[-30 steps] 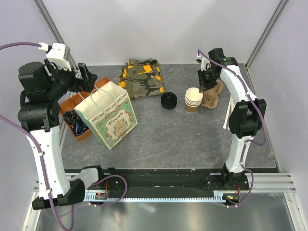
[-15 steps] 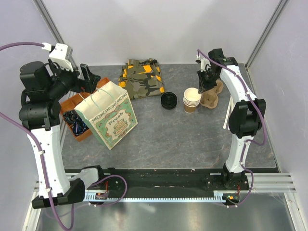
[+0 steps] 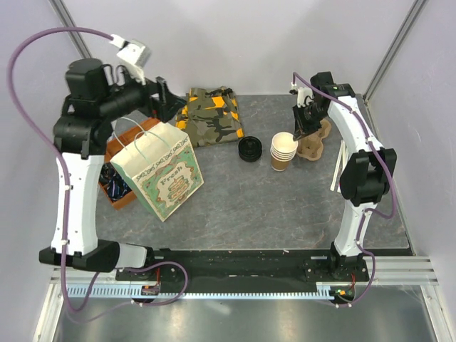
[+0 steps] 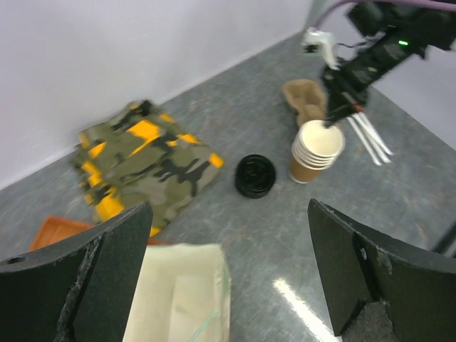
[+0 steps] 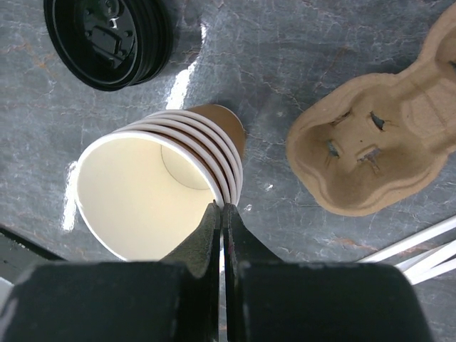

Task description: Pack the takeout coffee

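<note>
Pinching cup stack (image 5: 142,187) rim: right pincer (image 5: 222,211) | left pincer (image 4: 229,217) spread wide | black lids (image 5: 107,39) beside stack

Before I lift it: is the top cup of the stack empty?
Empty. The right wrist view looks straight down into the top cup and shows bare cream walls and bottom, with no liquid and no lid.

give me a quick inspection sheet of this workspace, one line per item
surface: grey table, no spills seen
job's things: paper bag standing open, cup stack, loose black lids, cup carrier; lidded coffee nothing seen
clutter: straws, camo cloth, orange tray
claws: left claw open, empty, up in the air; right claw shut on cup stack's rim
cables: purple cable arcs high at the left
surroundings: white walls
</note>
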You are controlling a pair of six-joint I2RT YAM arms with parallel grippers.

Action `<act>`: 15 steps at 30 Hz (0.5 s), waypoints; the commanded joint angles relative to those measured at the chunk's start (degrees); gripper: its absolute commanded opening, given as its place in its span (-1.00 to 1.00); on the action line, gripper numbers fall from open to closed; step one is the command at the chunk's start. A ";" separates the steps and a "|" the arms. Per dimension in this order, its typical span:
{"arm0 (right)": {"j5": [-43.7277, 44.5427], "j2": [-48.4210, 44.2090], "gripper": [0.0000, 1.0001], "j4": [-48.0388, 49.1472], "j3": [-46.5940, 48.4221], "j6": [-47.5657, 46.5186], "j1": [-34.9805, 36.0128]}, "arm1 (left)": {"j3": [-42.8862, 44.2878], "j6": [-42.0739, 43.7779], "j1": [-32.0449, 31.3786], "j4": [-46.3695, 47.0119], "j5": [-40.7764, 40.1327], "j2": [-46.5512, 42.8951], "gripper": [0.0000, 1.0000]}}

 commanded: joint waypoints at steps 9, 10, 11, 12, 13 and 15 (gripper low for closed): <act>-6.37 -3.80 -1.00 -1.94 0.25 -3.24 -0.30 | 1.57 -13.74 -23.17 12.69 8.14 14.60 0.33; -6.37 -3.88 -1.00 -1.85 -0.10 -3.42 -0.30 | 1.14 -14.62 -26.14 12.69 8.50 17.40 0.27; -6.55 -4.06 -1.00 -1.94 -0.80 -3.68 -0.30 | 0.61 -16.89 -27.30 12.87 8.68 18.82 0.19; -6.72 -4.23 -1.00 -1.85 -1.15 -3.77 -0.30 | -0.26 -18.30 -28.10 13.57 9.73 19.96 0.06; -6.81 -4.32 -1.00 -1.94 -1.42 -3.86 -0.30 | -2.80 -20.06 -28.89 16.62 10.17 20.76 0.04; -7.07 -4.50 -1.00 -1.94 -1.59 -4.04 -0.30 | -6.76 -26.03 -28.99 22.24 9.92 21.82 0.06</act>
